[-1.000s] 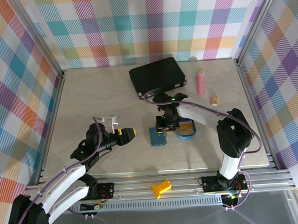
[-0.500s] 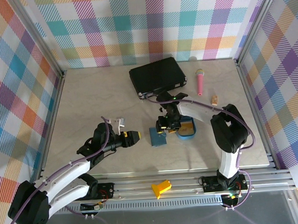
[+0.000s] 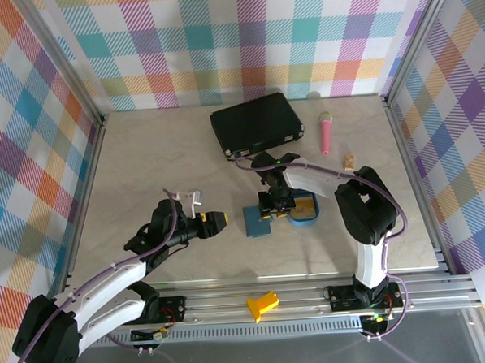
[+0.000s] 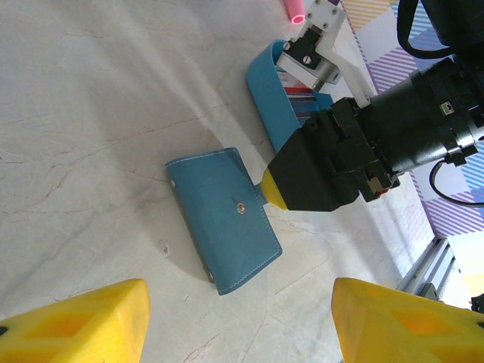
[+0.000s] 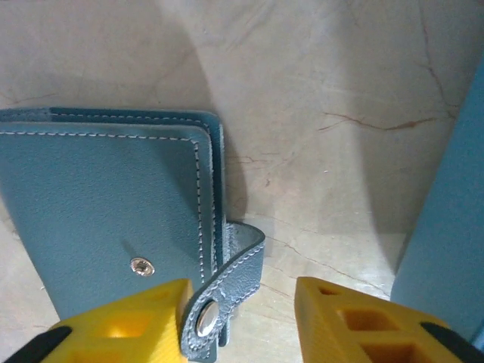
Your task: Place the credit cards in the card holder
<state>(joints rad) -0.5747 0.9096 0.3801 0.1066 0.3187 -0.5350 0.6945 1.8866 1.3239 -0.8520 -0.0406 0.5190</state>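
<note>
Yellow fingers of the right gripper partly parted at frame bottom, clasp tab of the teal-blue stitched leather card holder between them, touching one, left gripper spread wide, empty.

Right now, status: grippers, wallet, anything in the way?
Left gripper open, empty. Right gripper open, astride the clasp tab. Wallet folded, unsnapped; cards in tray alongside. Nothing blocking.

**Folded card holder, credit cards alongside**

The teal-blue card holder lies flat and closed on the table, its clasp tab unsnapped and curling upward. The credit cards, orange uppermost, rest in the blue tray just beside it.
</note>
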